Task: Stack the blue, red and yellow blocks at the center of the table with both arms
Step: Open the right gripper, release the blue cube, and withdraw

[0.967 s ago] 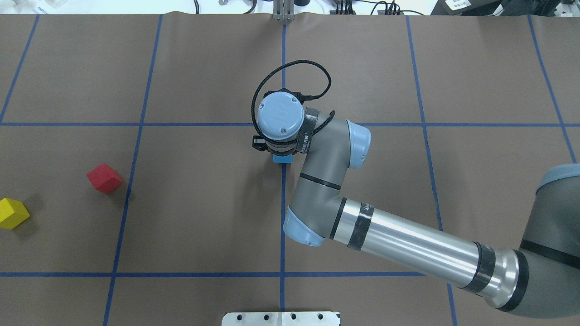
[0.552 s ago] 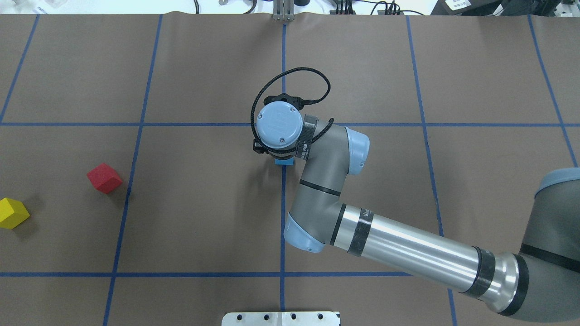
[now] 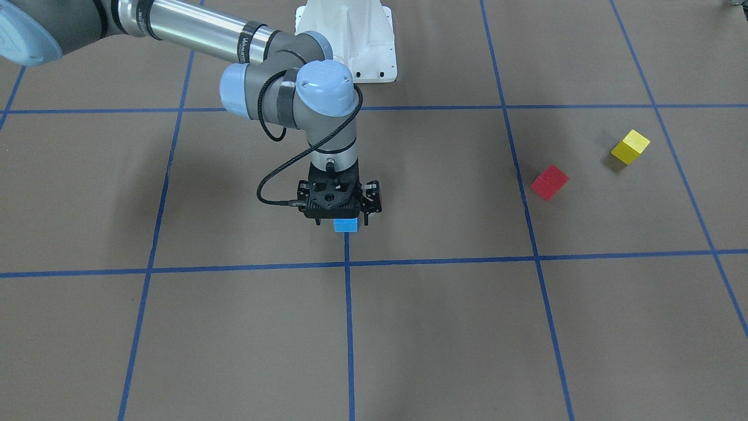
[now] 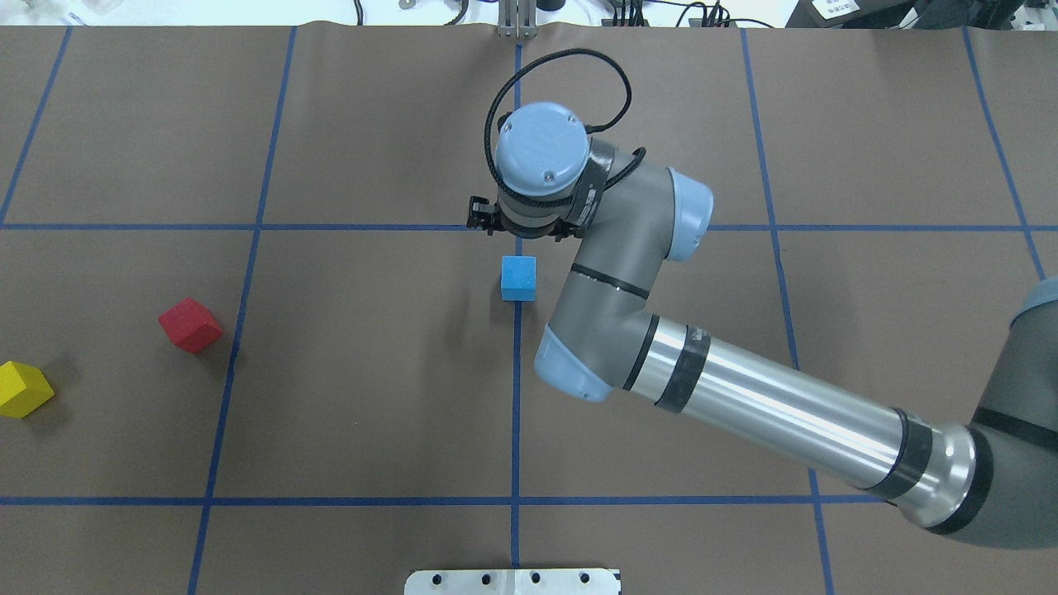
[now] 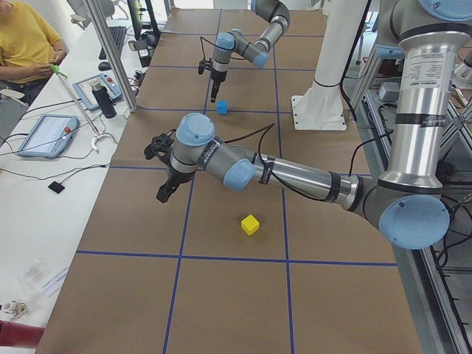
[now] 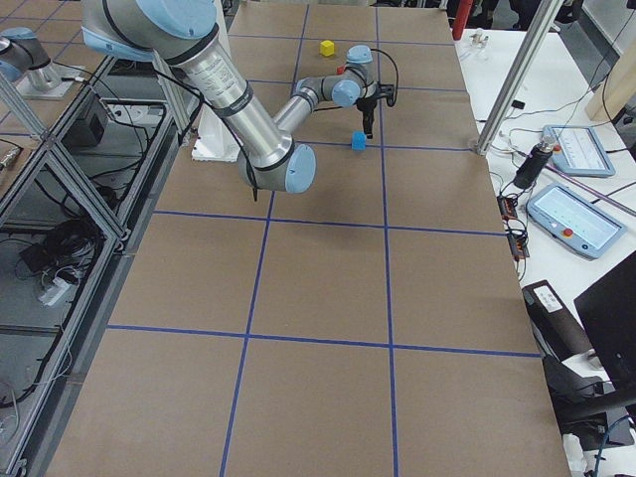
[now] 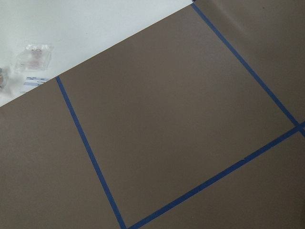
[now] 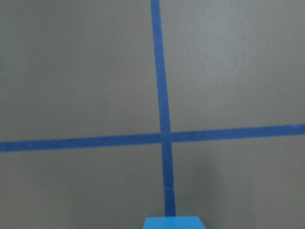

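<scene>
The blue block (image 4: 518,277) sits alone on the table on the centre tape line; it also shows in the front view (image 3: 345,225) and at the bottom edge of the right wrist view (image 8: 174,223). My right gripper (image 3: 342,217) hangs just above and slightly beyond it, jaws spread open and empty. The red block (image 4: 190,325) and the yellow block (image 4: 23,388) lie far to the left, apart from each other. My left gripper (image 5: 164,193) shows only in the exterior left view, above the table near the yellow block (image 5: 250,225); I cannot tell if it is open or shut.
Brown paper with a blue tape grid (image 4: 517,413) covers the table. The robot's white base plate (image 3: 350,41) is at the near edge. Tablets and cables (image 5: 44,136) lie on the white bench beyond the far edge.
My right gripper let go of the blue block and rose away from it toward the far side. The block stays on the centre line. The red and yellow blocks have not moved.
</scene>
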Controlling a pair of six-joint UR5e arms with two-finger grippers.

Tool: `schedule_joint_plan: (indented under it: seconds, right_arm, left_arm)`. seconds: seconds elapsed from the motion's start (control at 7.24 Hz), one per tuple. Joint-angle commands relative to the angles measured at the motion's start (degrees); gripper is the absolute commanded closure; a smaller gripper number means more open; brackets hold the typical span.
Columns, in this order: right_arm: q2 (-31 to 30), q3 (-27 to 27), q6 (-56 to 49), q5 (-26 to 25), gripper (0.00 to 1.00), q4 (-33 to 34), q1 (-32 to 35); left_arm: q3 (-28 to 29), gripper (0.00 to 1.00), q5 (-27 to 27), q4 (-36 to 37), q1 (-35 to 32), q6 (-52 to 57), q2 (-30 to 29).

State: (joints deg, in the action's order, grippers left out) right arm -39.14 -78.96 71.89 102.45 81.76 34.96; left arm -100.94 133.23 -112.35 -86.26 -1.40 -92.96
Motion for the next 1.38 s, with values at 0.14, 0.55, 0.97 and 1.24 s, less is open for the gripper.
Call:
schedule_joint_plan:
  seconds: [0.14,0.55,0.97,1.24]
  right_arm:
    - [-8.1,-6.61,-13.65,13.16,0.0,0.15,15.35]
    - [-24.09,-12.61,-39.71,21.72,0.0,0.15,30.91]
    - [-37.89,-12.98,-67.4,30.05,0.0,-0.63,44.97]
    - [-45.99,-12.8,-79.58,31.4,0.0,-0.64,52.54]
  left_arm:
    - [0.04,0.0,0.54,-6.47,7.2,-3.43,0.5]
    - [-0.49,0.0,0.36,-13.91,15.66,-4.39,3.37]
    - [-0.49,0.0,-1.82,-16.93,25.23,-7.39,3.66]
    - [-0.4,0.0,-7.52,-17.81,32.35,-8.87,4.45]
